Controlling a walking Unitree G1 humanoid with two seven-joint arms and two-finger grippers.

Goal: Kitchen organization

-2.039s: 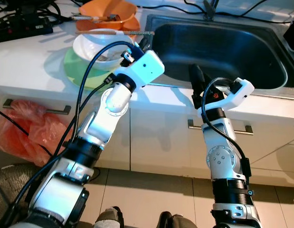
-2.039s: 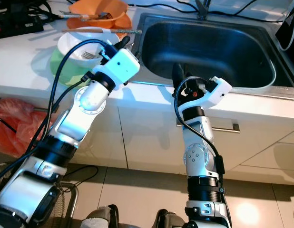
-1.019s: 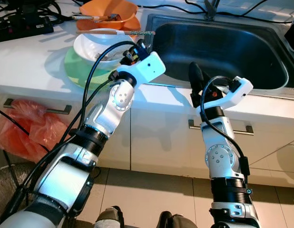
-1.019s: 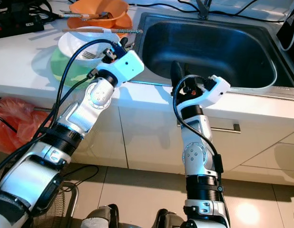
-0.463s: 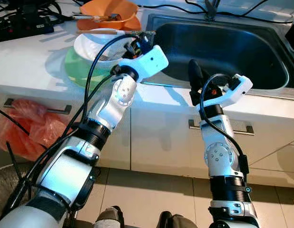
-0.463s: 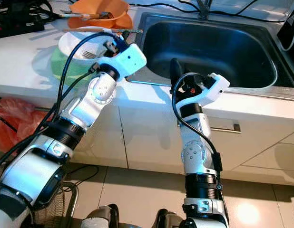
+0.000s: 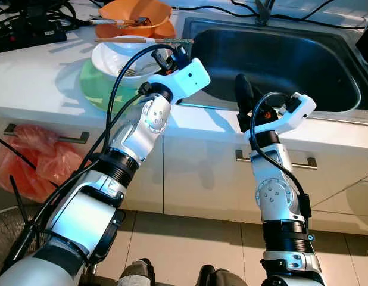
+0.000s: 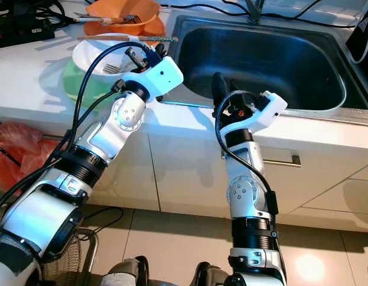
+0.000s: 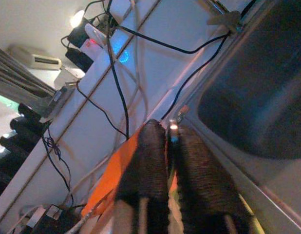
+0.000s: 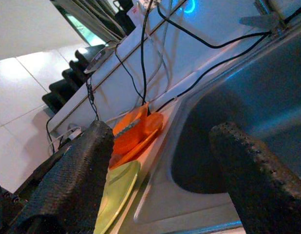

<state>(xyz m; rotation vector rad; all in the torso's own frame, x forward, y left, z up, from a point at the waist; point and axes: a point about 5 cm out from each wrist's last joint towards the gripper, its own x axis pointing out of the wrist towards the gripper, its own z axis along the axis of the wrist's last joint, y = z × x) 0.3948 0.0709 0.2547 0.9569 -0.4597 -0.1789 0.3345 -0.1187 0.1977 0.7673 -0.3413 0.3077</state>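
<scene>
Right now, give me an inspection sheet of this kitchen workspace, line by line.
Surface: white counter beside a steel sink, basin bare.
Job's things: white bowl holding a fork, stacked on a green plate; orange bowl behind with utensils.
Clutter: chopsticks across the white bowl's rim.
Grippers: left pincer shut, over the white bowl's right rim; right pincer open, at the sink's front edge.
Cables: black cords and a power strip at the counter's back.
Surroundings: white cabinets, red plastic bag below.

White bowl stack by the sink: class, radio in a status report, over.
Left tool shut on the fork's handle, at the white bowl rim. Right tool open, above the sink front edge. Fork in bowl, chopsticks across it. Fork gripped.
</scene>
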